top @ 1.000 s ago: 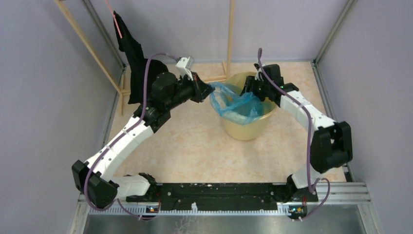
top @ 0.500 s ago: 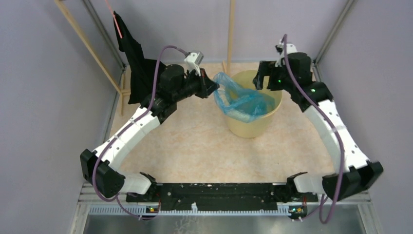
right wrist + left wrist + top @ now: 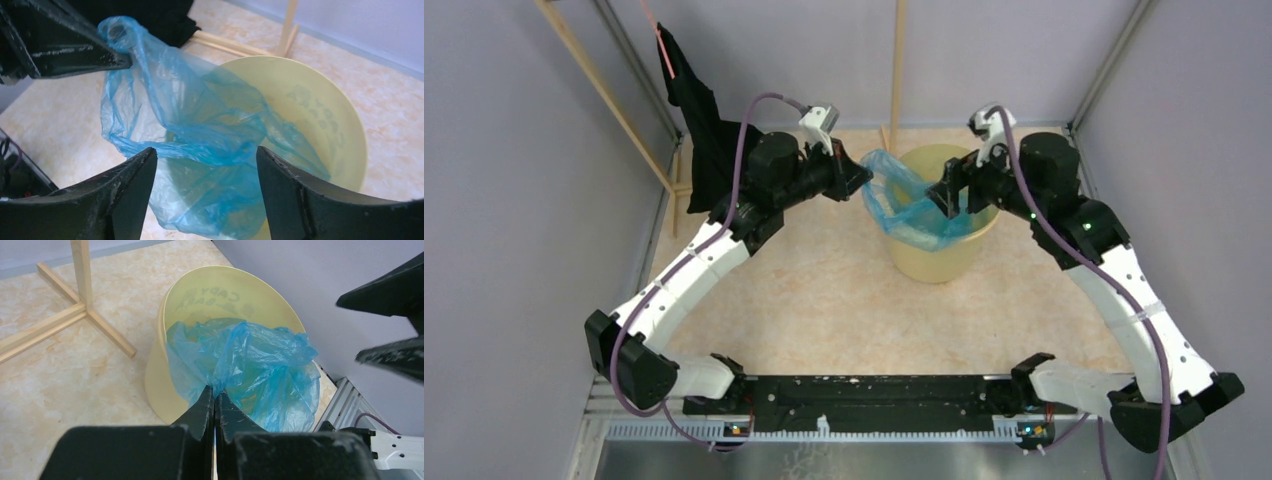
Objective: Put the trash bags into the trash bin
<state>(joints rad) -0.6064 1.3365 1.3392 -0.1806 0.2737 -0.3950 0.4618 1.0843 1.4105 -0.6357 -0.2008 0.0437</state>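
Left wrist view shows the left claw clenched on a gathered fold of the light-blue trash bag, which drapes just ahead over the near rim into the yellow trash bin on the bench, while beyond it the right claw hangs spread wide, gripping nothing.

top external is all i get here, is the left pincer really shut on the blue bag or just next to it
Observer: Shut on it. In the left wrist view the left pincer has both fingers pressed together on a bunched fold of the trash bag.
Operator: ok and the right pincer, gripping anything
Observer: No. The right wrist view shows the right pincer spread wide open over the bag and the trash bin, with nothing held between its fingers.
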